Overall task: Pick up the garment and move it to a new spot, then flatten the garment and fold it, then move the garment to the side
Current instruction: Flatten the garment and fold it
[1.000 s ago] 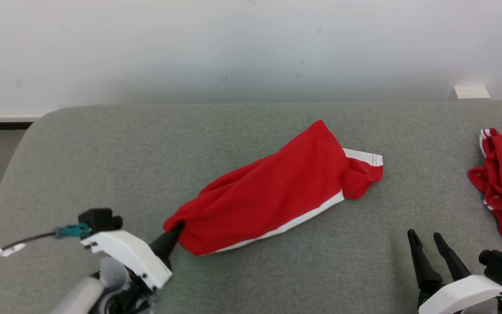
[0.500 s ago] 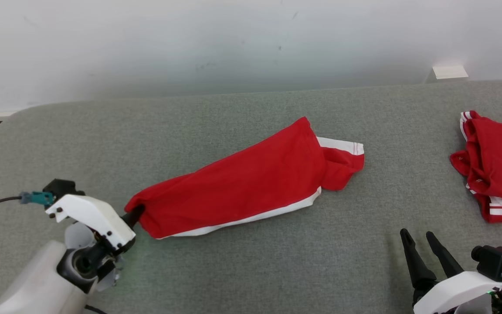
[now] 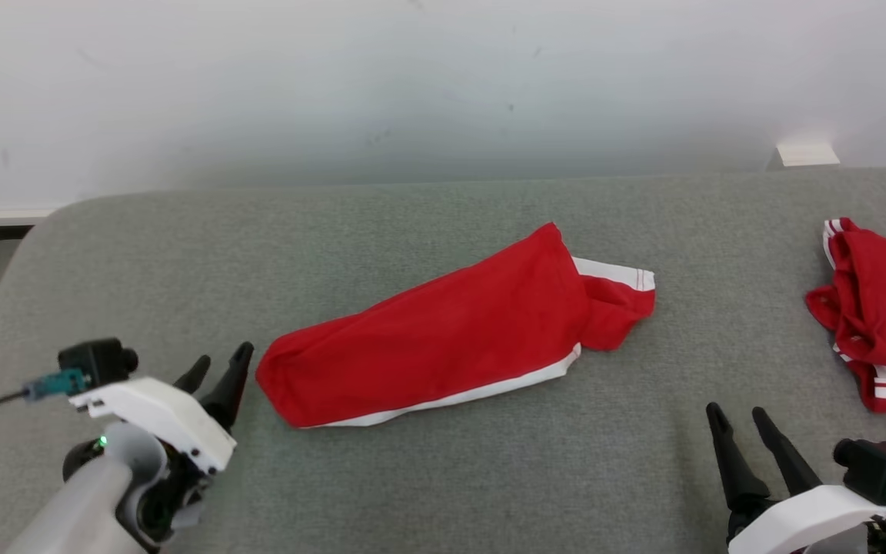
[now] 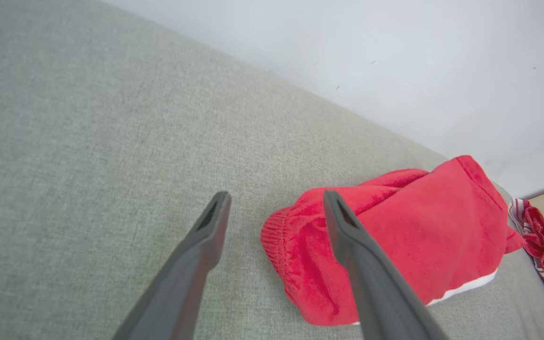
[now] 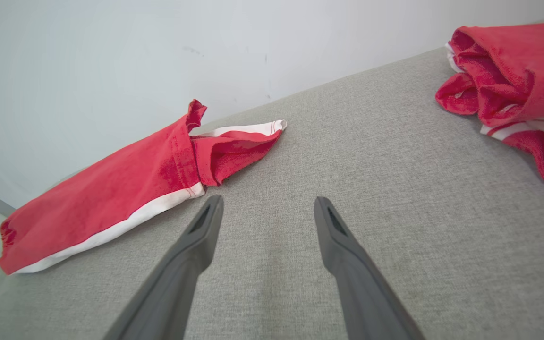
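Note:
The garment (image 3: 451, 331) is red with white trim and lies folded into a long slanted shape on the grey padded surface (image 3: 412, 477). It also appears in the left wrist view (image 4: 413, 236) and the right wrist view (image 5: 111, 198). My left gripper (image 3: 221, 363) stands open just off the garment's lower-left end, holding nothing; in its own wrist view (image 4: 276, 200) that end lies partly behind the right finger. My right gripper (image 3: 735, 415) is open near the front right, with bare surface between its fingers (image 5: 266, 204).
A second red garment with white stripes (image 3: 877, 308) lies bunched at the right edge, seen too in the right wrist view (image 5: 517, 89). A pale wall (image 3: 412, 85) runs behind the surface. A small white block (image 3: 806, 155) sits at the back right.
My left gripper let go of the garment's lower-left end and now stands open just beside it. The head camera shifted. The right gripper has stayed open.

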Motion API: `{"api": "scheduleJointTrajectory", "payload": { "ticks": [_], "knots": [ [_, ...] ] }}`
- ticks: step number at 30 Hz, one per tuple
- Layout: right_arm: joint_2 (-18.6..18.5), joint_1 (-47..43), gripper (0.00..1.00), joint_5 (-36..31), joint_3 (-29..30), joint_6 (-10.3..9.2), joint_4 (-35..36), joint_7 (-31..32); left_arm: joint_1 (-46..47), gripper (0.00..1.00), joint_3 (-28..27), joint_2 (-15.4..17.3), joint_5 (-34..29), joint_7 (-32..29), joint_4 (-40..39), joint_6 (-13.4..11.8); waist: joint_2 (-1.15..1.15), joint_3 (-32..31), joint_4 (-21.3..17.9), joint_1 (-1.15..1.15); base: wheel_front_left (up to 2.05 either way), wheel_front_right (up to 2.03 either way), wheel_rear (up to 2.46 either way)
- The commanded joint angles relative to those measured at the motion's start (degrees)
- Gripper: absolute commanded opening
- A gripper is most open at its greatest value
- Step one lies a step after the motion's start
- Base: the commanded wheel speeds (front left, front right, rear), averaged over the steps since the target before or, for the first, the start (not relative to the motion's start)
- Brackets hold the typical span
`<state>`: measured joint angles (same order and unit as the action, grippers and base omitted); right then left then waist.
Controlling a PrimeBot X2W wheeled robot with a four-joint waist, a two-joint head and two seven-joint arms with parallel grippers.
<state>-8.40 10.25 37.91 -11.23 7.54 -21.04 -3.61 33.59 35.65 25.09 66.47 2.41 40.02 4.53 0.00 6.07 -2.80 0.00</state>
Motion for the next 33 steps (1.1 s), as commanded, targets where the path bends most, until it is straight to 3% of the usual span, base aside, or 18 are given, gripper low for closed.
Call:
{"api": "scheduleJointTrajectory", "payload": {
  "ticks": [1,4,9,11,15,24,33],
  "knots": [
    [-0.4,-0.8,1.0,0.3,0.3,-0.14,0.4,-0.6,-1.4,1.0,0.4,0.6,-1.6,1.6,-1.0,0.2,0.0,-0.4,0.7,0.0,0.0,0.0,0.0],
    [-0.6,-1.6,1.0,0.2,0.7,-0.14,0.9,-1.9,-4.7,1.0,1.2,0.8,-4.6,7.4,-4.5,-0.7,0.0,-0.9,1.8,0.0,0.0,0.0,0.0],
    [-1.1,-2.1,1.0,-1.0,1.2,-0.14,1.7,-3.7,-10.0,1.0,0.3,-0.5,-9.4,12.3,-10.6,-5.6,0.0,-1.4,3.1,0.0,0.0,0.0,0.0],
    [-1.0,-2.3,1.0,-1.5,1.3,-0.14,1.9,-4.1,-12.1,1.0,-2.1,-1.6,-11.5,12.8,-13.5,-7.6,0.0,-1.5,3.5,0.0,0.0,0.0,0.0],
    [-0.7,-2.5,1.0,-1.7,1.4,-0.14,2.1,-4.4,-17.3,1.0,-9.4,-5.1,-17.6,12.7,-20.4,-9.3,0.0,-1.5,4.1,0.0,0.0,0.0,0.0],
    [-1.5,-2.7,1.0,-2.7,2.1,-0.14,4.4,-7.7,-24.2,1.0,-17.8,-10.0,-32.6,12.7,-27.5,-6.9,0.0,-2.8,5.0,0.0,0.0,0.0,0.0],
    [-1.3,-4.8,1.0,-4.3,2.1,-0.14,5.4,-10.2,-27.9,1.0,-24.3,-14.4,-39.0,12.7,-26.7,-2.7,0.0,-3.2,4.3,0.0,0.0,0.0,0.0]
  ]
}}
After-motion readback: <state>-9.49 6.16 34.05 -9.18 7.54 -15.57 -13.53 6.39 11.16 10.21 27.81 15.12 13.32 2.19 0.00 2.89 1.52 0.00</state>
